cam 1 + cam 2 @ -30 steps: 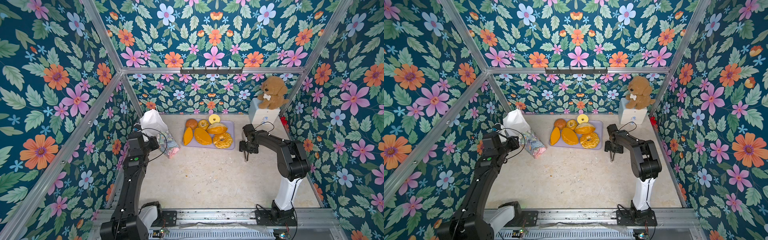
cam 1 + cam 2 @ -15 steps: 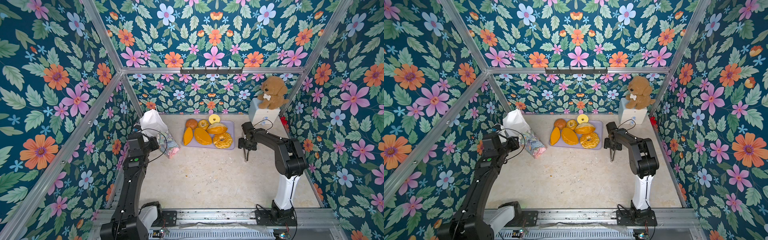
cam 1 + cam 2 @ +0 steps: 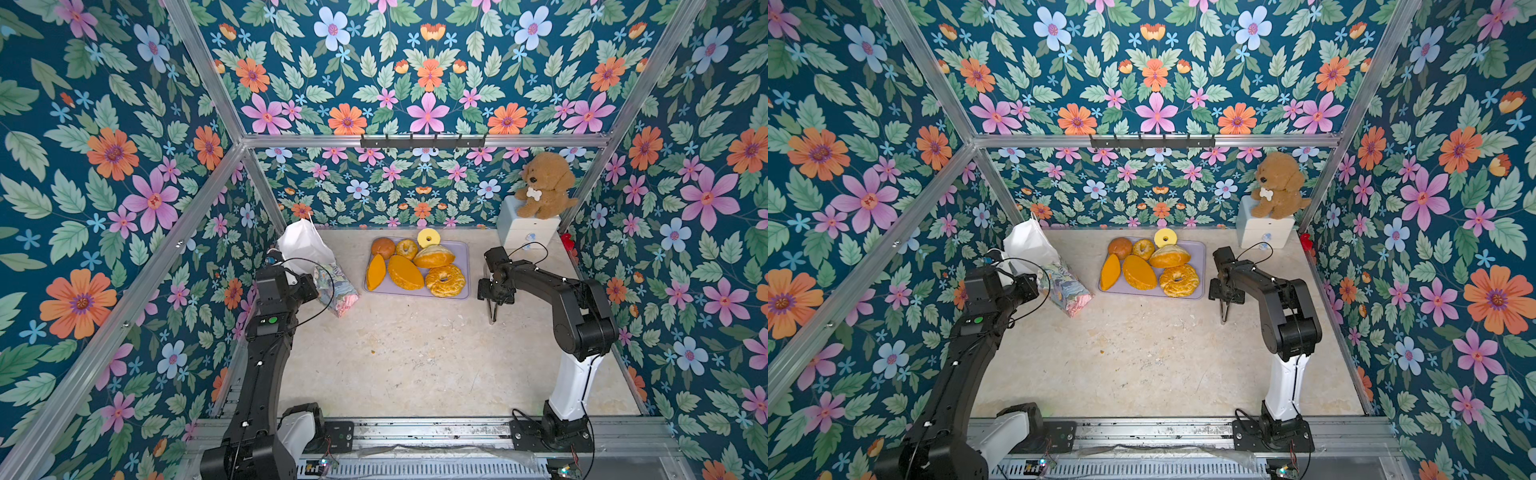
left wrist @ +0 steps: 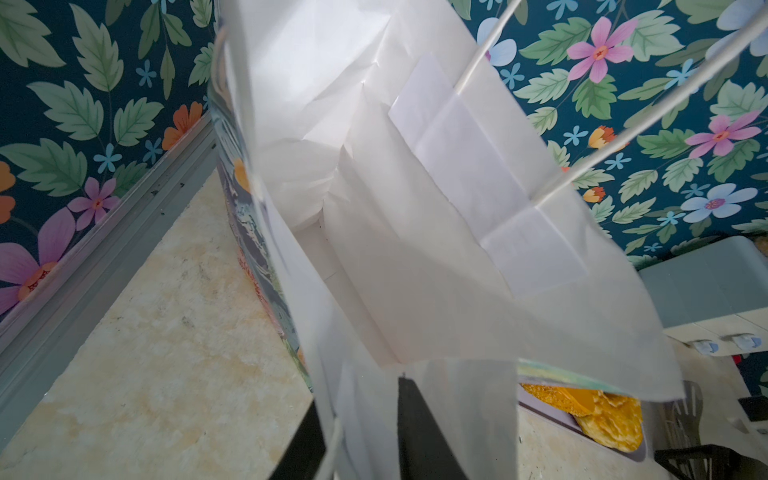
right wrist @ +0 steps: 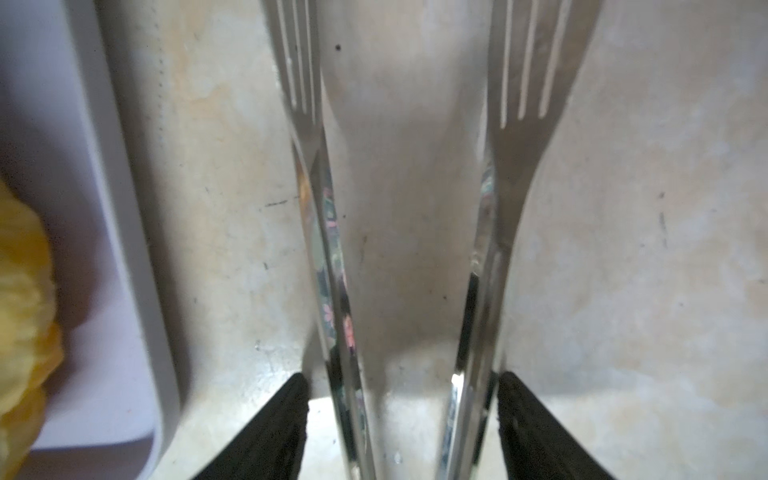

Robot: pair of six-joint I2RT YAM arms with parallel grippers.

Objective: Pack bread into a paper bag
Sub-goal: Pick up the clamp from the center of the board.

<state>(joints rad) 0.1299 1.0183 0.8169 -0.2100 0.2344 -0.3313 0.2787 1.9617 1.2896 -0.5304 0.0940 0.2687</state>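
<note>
Floral wallpaper in blue, pink and orange closed in the pale, speckled bench [image 3: 415, 365] on three sides. Toward the back of it lay a lilac tray [image 3: 460, 252], and the bread [image 3: 405, 272] in view sat on that tray. A big knobbly golden ring [image 3: 445, 280] lay at the corner nearest the right arm, with two smooth orange loaves beside it. A split golden loaf [image 3: 433, 257] lay behind the ring. A brown bun [image 3: 382, 247], a small glazed ring [image 3: 406, 248] and a yellow ring [image 3: 428, 237] lined the tray's far edge.

The paper bag [image 3: 305, 249] stood tilted just beside the tray on the left arm's side. Its painted base rested on the bench near the tray, and its white mouth was raised and leaning away from the tray. The left claw [image 4: 365, 436] was clamped on the bag's rim. In the left wrist view white paper ran between its two black fingers [image 4: 419, 436], and a white cord handle [image 4: 648, 130] rose from the far wall.

On the tray's other side the right claw [image 5: 403, 432] was closed on a pair of metal tongs [image 5: 328, 249]. Its black fingers [image 5: 266, 436] pressed the outsides of the two shiny arms, which stood apart. The tongs pointed down at the bench just beside the tray's rim, near the knobbly ring. Whether their slotted tips touched the bench could not be told.

Beyond the tray, in the back corner on the right arm's side, a brown plush dog [image 3: 544, 187] sat on a pale drawer box [image 3: 525, 230].
</note>
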